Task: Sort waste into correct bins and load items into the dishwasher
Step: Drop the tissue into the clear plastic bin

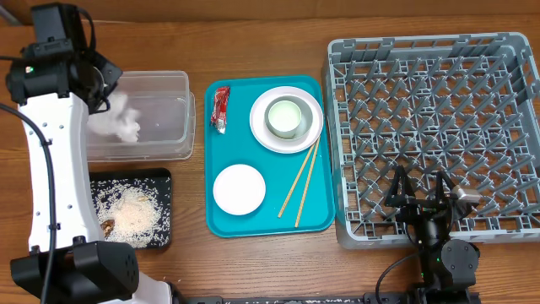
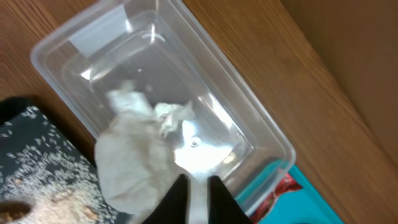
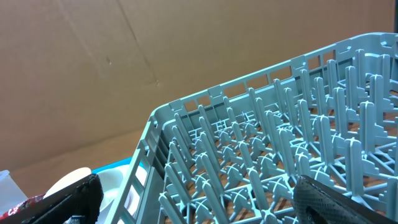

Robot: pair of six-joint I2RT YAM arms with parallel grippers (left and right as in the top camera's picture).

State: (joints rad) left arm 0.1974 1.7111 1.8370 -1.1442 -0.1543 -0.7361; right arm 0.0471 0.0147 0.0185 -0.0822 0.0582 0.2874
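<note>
White-shelled left arm [image 1: 55, 169] runs long up left side, black wrist bent over at top, camera end pointing down. Black left gripper [image 2: 198, 190] low in wrist view, dark fingers [image 2: 174, 199] slightly apart, narrow gap at tips. Black right arm [image 1: 447, 262] folded low at near right. Black right gripper [image 1: 420, 192] aimed away from base, padded fingers [image 3: 68, 199] spread wide.

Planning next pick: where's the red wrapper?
Overhead view: the red wrapper lies in the teal tray's top-left corner, just left of the plate.
</note>
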